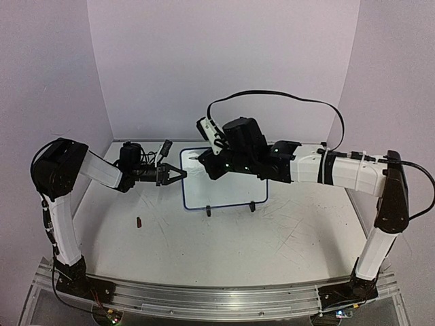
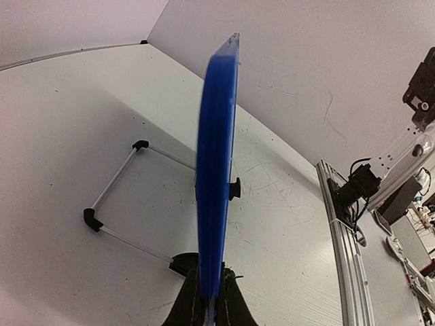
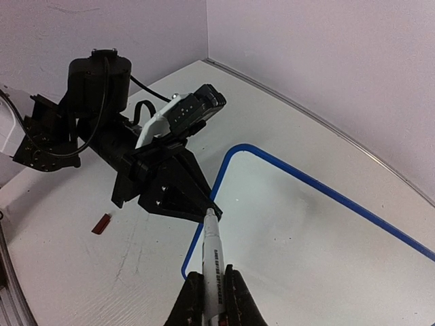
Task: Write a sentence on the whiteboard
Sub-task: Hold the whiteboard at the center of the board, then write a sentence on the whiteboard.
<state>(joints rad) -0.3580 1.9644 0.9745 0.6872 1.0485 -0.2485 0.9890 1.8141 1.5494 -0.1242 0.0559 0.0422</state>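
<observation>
Between the fingers of the left gripper sits the near left edge of the whiteboard, and the gripper is clamped tight on the dark-blue frame. Seen from that wrist, the board runs straight away from the fingers as a thin blue strip, edge-on and close to upright. Beyond the left gripper, the board stands on the surface on two small black clip feet, its glossy white face toward the arms. The right gripper reaches in from the right side of the board, over its upper left corner, and is closed around a white marker with black print on its barrel. Straight ahead of the right gripper's fingers, the marker's tip points at the board's left edge, just beside the left gripper's fingertips; I cannot tell whether the tip touches the board. Well off to the left gripper's near side, a small red object lies on the surface, apart from the board.
</observation>
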